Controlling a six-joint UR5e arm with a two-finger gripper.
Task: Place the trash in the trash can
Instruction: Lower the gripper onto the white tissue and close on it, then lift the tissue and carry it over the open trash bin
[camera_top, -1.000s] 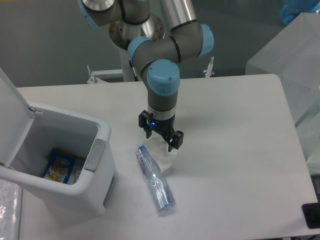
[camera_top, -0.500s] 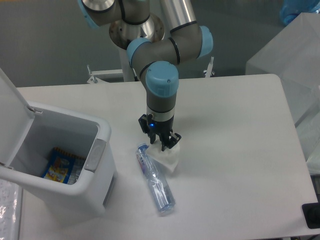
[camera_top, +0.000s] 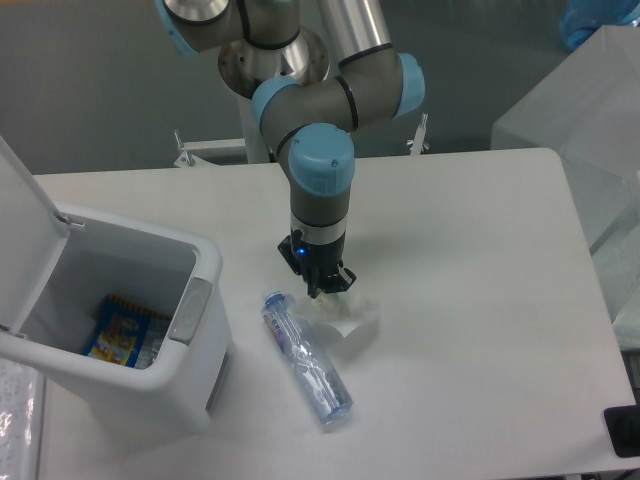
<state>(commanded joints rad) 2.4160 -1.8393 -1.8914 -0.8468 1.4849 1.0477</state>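
My gripper (camera_top: 327, 288) points straight down near the table's middle, its fingers shut on the top of the crumpled white translucent wrapper (camera_top: 348, 318), which hangs just under it and touches the table. The crushed clear bottle (camera_top: 305, 358) with a blue-white label lies on the table just left of and below the wrapper, slanting toward the front. The white trash can (camera_top: 120, 320) stands at the left with its lid (camera_top: 22, 215) flipped open and its grey latch (camera_top: 190, 310) facing the bottle.
A blue-and-yellow snack packet (camera_top: 118, 332) lies inside the trash can. The arm's base (camera_top: 270, 60) stands at the back of the table. A translucent box (camera_top: 590, 130) is at the right edge, a black object (camera_top: 622, 432) at the front right corner.
The gripper's fingers have closed on the wrapper. The bottle has shifted a little to the left.
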